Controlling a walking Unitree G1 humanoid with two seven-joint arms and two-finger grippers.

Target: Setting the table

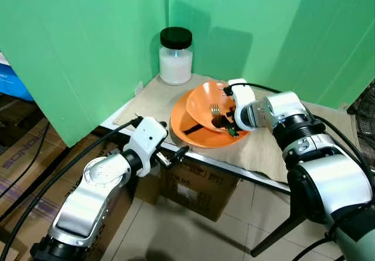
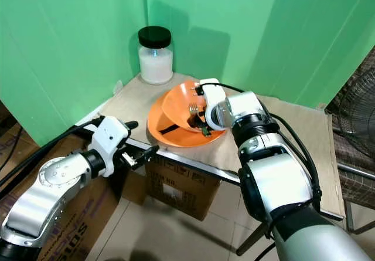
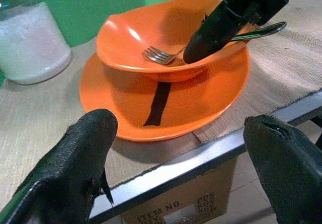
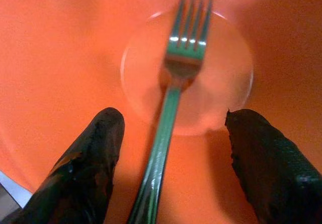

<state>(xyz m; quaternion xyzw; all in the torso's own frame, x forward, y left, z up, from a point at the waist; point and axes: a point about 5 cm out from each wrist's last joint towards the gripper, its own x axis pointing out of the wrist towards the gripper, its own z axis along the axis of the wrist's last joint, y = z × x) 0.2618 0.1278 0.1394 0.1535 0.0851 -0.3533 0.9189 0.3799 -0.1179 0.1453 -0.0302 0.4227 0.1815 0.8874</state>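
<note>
While jaws gape, fork [image 4: 173, 103] lies free.

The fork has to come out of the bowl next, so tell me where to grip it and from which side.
Grip the silver metal fork on its slim handle, coming from above with the jaws across it. Its tines rest in the orange bowl and the handle slopes over the rim. The right gripper straddles it, open.

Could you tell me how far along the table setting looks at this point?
Done: an orange bowl sits on an orange plate on the mat, with a fork lying in the bowl. In hand: the right gripper is open around the fork's handle, not clamped. The left gripper hovers open at the table edge. Left: probably laying the fork beside the plate.
</note>
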